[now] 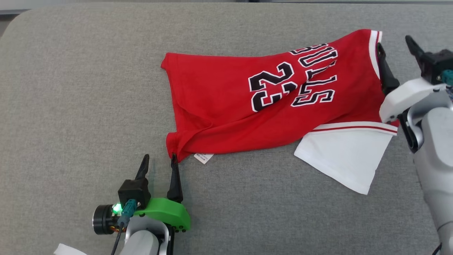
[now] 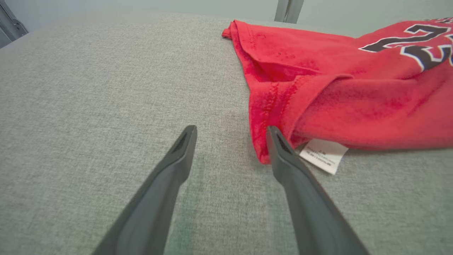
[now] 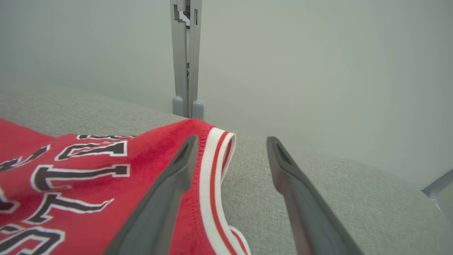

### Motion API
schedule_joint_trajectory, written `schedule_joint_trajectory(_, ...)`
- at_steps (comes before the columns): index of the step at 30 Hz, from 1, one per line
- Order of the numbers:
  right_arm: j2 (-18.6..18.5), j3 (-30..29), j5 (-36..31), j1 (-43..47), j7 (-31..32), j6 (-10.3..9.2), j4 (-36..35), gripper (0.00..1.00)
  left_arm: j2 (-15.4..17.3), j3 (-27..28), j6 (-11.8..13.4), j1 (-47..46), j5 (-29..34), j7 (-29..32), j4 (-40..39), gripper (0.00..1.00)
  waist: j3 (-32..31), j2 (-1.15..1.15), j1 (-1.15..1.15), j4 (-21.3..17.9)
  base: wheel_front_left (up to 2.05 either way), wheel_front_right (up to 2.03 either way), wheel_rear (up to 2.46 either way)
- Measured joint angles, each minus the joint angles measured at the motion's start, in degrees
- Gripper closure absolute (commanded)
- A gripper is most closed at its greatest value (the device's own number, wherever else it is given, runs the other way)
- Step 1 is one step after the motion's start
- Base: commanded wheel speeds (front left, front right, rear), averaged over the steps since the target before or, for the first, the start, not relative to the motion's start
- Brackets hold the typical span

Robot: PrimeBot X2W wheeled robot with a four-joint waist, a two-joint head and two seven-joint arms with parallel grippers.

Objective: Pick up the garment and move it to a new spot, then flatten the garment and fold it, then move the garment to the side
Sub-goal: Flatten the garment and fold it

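Grey worktop (image 1: 88,106) is occupied centre-right by the rumpled garment (image 1: 247,95). Left gripper (image 1: 159,157) at its hem corner and right gripper (image 1: 394,41) at its striped edge are held apart, empty; both edges should be pinched, then drawn taut.

I'm looking at a grey cloth-covered table (image 1: 70,106) stretching across my head view, its rounded corner curving at eleven o'clock, and a white scrap (image 1: 69,250) is poking in at seven o'clock. In my right wrist view a grey metal post (image 3: 185,71) is standing at twelve o'clock against a pale wall (image 3: 318,53).
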Motion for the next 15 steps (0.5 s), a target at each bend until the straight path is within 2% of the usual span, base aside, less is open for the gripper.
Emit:
schedule_joint_trajectory(6, 3.83, -3.36, -0.15, 9.37, 0.01, 0.00, -5.61, 0.00, -0.02, 0.78, -1.33, 1.35, 1.00, 0.00, 0.60, 0.00, -1.71, 0.00, 0.00, -2.77, 0.00, 0.00, 0.00)
schedule_joint_trajectory(15, 7.14, -4.34, 0.89, 18.52, 0.00, 0.00, -10.62, 0.00, -0.04, 1.21, -2.58, 2.77, 2.12, 0.00, 0.49, 0.00, -3.80, 0.00, 0.00, -6.35, 0.00, 0.00, 0.00)
